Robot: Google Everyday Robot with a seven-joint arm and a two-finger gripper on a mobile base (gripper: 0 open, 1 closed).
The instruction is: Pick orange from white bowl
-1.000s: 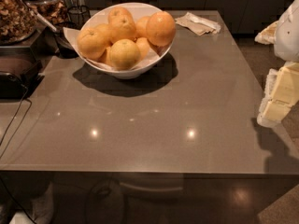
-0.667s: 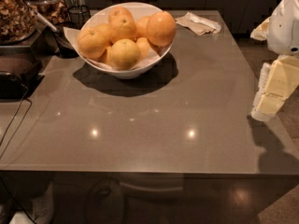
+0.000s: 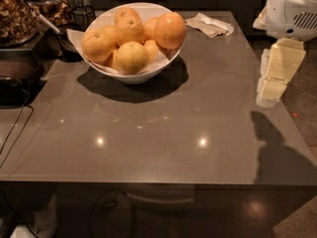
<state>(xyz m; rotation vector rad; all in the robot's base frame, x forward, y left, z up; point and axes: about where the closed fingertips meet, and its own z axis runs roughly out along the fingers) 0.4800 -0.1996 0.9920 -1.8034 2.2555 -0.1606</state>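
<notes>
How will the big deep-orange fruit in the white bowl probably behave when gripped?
The orange is round and glossy, so it may slip or roll. It leans on other fruit at the rim of the white bowl, so a nudge could tip it out. The end effector hangs by the right edge of the table, apart from it.

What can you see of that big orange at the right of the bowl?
The orange is the largest fruit here: round, deep orange, with smooth, slightly glossy skin. It sits high on the right of the pile in the white bowl, resting against neighbouring fruits and near the rim. Nothing grips it; the gripper hangs far to its right, by the edge of the table.
</notes>
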